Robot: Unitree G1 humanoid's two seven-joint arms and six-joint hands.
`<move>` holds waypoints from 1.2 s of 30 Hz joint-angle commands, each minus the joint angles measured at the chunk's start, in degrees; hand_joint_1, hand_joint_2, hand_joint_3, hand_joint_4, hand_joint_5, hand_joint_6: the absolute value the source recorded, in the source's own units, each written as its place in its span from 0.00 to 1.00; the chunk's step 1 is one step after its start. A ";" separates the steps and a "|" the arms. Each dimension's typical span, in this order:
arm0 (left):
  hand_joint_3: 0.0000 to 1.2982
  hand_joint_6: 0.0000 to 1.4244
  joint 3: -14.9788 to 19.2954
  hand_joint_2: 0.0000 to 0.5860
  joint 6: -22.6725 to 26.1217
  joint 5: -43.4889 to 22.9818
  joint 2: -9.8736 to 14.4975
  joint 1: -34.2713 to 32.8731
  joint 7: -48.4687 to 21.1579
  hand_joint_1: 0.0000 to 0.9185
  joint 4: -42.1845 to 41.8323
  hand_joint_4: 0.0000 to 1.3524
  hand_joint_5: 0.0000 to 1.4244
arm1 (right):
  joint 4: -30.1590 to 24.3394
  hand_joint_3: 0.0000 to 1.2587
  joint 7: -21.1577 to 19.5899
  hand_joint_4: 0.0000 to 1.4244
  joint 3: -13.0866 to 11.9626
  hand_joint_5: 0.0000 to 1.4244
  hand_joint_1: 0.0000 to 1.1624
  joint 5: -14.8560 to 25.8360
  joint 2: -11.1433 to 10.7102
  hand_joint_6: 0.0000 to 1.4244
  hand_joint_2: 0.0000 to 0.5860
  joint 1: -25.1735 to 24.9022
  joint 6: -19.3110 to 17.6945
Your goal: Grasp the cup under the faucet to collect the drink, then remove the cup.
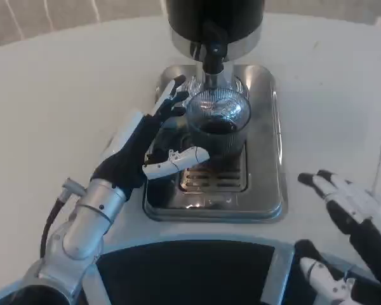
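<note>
Head view
Table (51, 95): a white surface is seen across the frame, with a dark curved edge along the bottom.
Drink machine (214, 19): a black body with a silver band is seen at the top centre of the frame.
Faucet (213, 56): a black spout is seen hanging below the machine, directly above the cup.
Tray (267, 152): a silver tray is placed in the centre of the frame; a slotted grille (213, 178) is set into its lower middle.
Cup (217, 124): a clear ribbed glass is stood upright on the tray, centre of the frame, just under the faucet; dark liquid is seen inside, filling its lower part.
Left hand (153, 143): it is reached in from the lower left and held open above and beside the left side of the cup. Fingers (171, 98) are seen by the cup's upper-left wall, and the thumb (178, 160) is seen by its lower front, but the cup is not clasped between them.
Left forearm (82, 222): a silver arm is seen rising from the bottom left, with a dark cable beside it.
Right hand (352, 206): it is held up at the lower right of the frame, just right of the tray; its fingers are stretched out and spread, and nothing is held.
</note>
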 commanded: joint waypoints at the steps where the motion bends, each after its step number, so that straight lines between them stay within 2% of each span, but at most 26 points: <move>1: 0.00 0.14 -0.62 0.09 -0.81 0.10 -0.35 -0.54 -0.83 0.42 1.65 0.01 0.11 | -0.88 0.05 2.16 0.00 0.57 0.00 0.24 -1.99 2.20 0.00 0.90 1.42 -3.26; 7: 0.00 0.14 -0.78 0.09 -0.93 0.05 -0.65 -1.56 -1.51 0.42 2.75 0.01 0.12 | -0.88 0.04 4.45 0.00 3.63 0.00 0.24 -7.79 3.12 0.00 0.90 0.59 -6.13; 10: 0.00 0.14 -0.82 0.09 -1.05 -0.05 -1.13 -1.94 -1.77 0.42 3.01 0.01 0.12 | -0.88 0.04 5.28 0.00 4.48 0.00 0.24 -9.45 3.38 0.00 0.90 0.25 -6.71; 25: 0.00 0.15 -3.04 0.09 -1.49 1.64 -2.35 -4.40 -1.26 0.42 4.77 0.02 0.13 | -0.88 0.04 5.10 0.00 3.52 0.00 0.23 -8.62 4.06 0.00 0.90 1.04 -6.38; 31: 0.00 0.16 -3.54 0.09 -2.44 1.36 -2.45 -5.03 -1.63 0.42 5.56 0.03 0.14 | -0.88 0.04 5.64 0.00 4.97 0.00 0.22 -9.83 4.47 0.00 0.90 0.54 -4.78; 36: 0.00 0.16 -3.54 0.09 -3.27 1.20 -2.12 -4.80 -2.00 0.42 5.44 0.04 0.14 | -0.88 0.04 5.94 0.00 6.30 0.00 0.21 -11.54 3.20 0.00 0.88 -0.95 -3.25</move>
